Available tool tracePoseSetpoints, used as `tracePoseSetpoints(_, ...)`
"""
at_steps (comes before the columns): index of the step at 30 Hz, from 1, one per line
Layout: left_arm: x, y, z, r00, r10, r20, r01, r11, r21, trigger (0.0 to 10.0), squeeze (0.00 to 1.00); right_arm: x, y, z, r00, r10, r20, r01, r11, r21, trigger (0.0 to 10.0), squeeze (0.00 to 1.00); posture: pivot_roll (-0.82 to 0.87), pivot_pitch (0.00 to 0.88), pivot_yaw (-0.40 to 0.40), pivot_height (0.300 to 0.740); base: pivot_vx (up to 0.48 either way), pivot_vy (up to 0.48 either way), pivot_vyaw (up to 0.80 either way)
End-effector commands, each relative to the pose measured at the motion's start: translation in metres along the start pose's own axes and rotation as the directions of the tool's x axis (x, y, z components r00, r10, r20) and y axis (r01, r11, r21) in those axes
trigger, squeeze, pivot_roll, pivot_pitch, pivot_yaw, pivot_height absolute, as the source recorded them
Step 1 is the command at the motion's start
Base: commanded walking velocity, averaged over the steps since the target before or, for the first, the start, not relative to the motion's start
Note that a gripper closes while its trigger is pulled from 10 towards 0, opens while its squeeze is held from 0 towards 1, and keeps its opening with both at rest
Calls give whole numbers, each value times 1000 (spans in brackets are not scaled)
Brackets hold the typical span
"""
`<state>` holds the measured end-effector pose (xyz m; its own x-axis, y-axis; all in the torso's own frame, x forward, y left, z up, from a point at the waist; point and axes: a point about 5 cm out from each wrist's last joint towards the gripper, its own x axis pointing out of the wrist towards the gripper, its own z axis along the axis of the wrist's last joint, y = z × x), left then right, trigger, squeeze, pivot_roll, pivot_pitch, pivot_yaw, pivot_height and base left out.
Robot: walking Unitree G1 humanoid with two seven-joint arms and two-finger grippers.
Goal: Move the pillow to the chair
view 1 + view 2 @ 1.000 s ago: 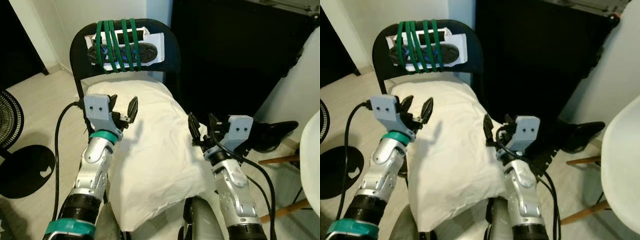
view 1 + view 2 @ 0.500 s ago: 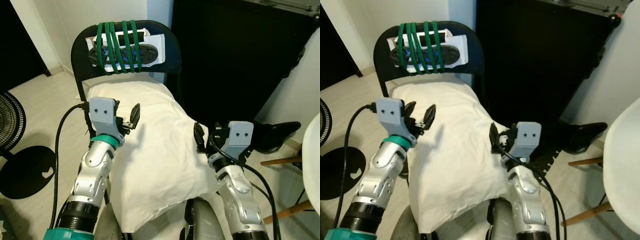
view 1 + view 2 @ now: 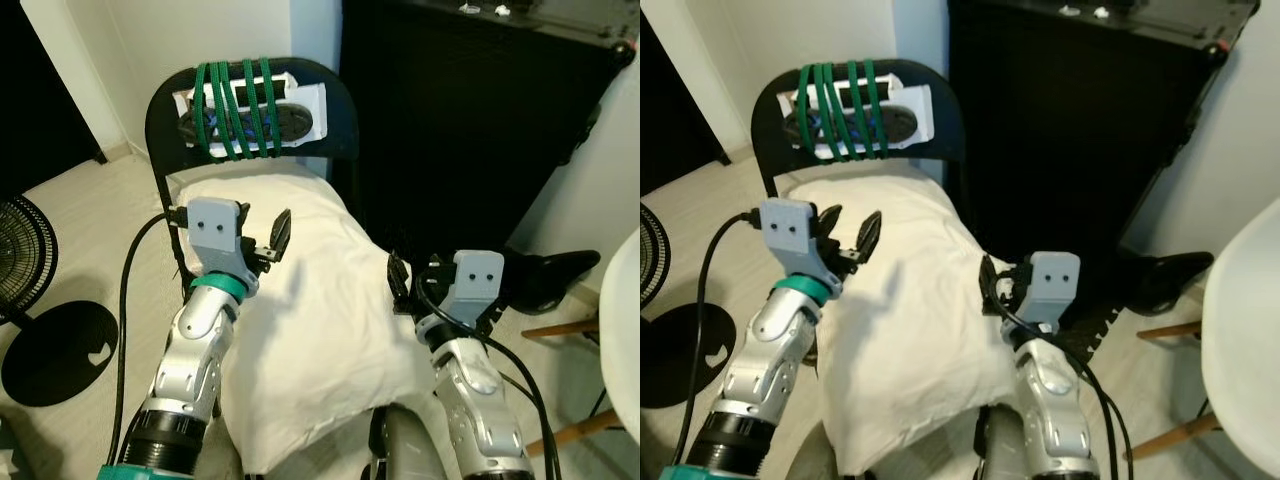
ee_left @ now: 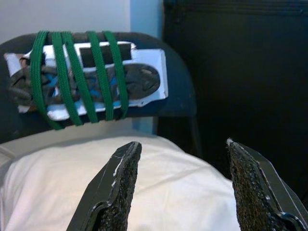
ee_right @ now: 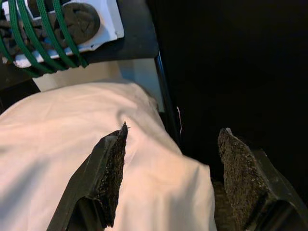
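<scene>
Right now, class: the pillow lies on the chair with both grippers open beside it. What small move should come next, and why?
Probably draw both arms back. The pillow already rests on the chair seat against its backrest, and the left gripper and right gripper stand open, holding nothing, so the placing looks done.

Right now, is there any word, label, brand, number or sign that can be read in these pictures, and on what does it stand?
None can be read.
The white board tied to the chair back with green cord shows dark and blue shapes, no legible letters.
The pillow is plain white.
The left gripper and right gripper housings carry small holes, no markings.
</scene>
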<state>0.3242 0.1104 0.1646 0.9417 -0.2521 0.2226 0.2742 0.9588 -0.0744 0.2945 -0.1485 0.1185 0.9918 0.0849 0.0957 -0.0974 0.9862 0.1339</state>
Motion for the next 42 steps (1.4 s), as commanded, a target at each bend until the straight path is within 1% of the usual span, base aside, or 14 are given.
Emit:
tracePoseSetpoints(1,-3,2,-3,1000,10,-18,-10,1000,7,10000,0,-2,0,0,1000,-2,-9,2,1000,4,10000,0,0,0,92,676,0,0,0)
tracePoseSetpoints(10,-4,3,-6,999,19,-33,-18,1000,25,10000,0,-1,-1,0,1000,-1,-11,1,1000,-4,10000,0,-2,0,88,701,0,0,0)
tracePoseSetpoints(14,-5,12,-13,995,72,-75,-66,995,78,10000,0,-1,-1,-1,1000,5,-17,-5,1000,-11,10000,0,-4,0,85,711,0,0,0)
tracePoseSetpoints(15,-7,19,-17,991,97,-92,-87,991,105,10000,0,-2,-3,-2,1000,8,-23,-8,1000,-19,10000,0,-4,0,85,716,0,0,0)
tracePoseSetpoints(17,-7,19,-17,991,97,-92,-87,991,105,10000,0,-2,-3,-2,1000,8,-23,-8,1000,-19,10000,0,-4,0,85,716,0,0,0)
tracePoseSetpoints(21,-15,51,-20,975,197,-100,-178,968,177,10000,0,-10,-14,-11,997,34,-73,-40,996,-80,10000,0,-4,0,82,736,0,0,0)
tracePoseSetpoints(23,-16,55,-19,972,213,-99,-192,964,186,10000,0,-12,-17,-12,996,34,-80,-40,995,-86,10000,0,-4,0,82,740,0,0,0)
tracePoseSetpoints(27,-22,76,-18,957,271,-103,-247,948,201,10000,0,-15,-33,-12,995,-4,-101,-4,996,-87,10000,0,-1,0,78,740,0,0,0)
tracePoseSetpoints(30,-24,81,-19,954,278,-107,-252,945,210,10000,0,-14,-37,-12,995,-23,-100,16,997,-75,10000,0,-1,0,78,740,0,0,0)
tracePoseSetpoints(33,-28,84,-23,952,279,-126,-249,945,213,10000,0,-13,-37,-10,996,-23,-85,21,999,-27,10000,0,-1,0,78,740,0,0,0)
tracePoseSetpoints(35,-29,83,-25,951,276,-139,-245,947,210,10000,0,-13,-36,-13,994,-26,-107,24,1000,-15,10000,0,-1,0,78,740,0,0,0)
tracePoseSetpoints(37,-29,80,-28,952,267,-149,-235,951,203,10000,0,-13,-33,-19,989,-23,-144,21,1000,-13,10000,0,3,0,76,740,0,0,0)
tracePoseSetpoints(41,-29,77,-30,953,262,-151,-230,952,202,10000,0,-13,-32,-22,987,-20,-160,18,1000,-14,10000,0,3,0,76,740,0,0,0)
tracePoseSetpoints(42,-28,69,-38,948,257,-187,-228,960,165,10000,0,-15,-30,-31,978,-24,-208,17,999,-37,10000,0,8,0,71,740,0,0,0)
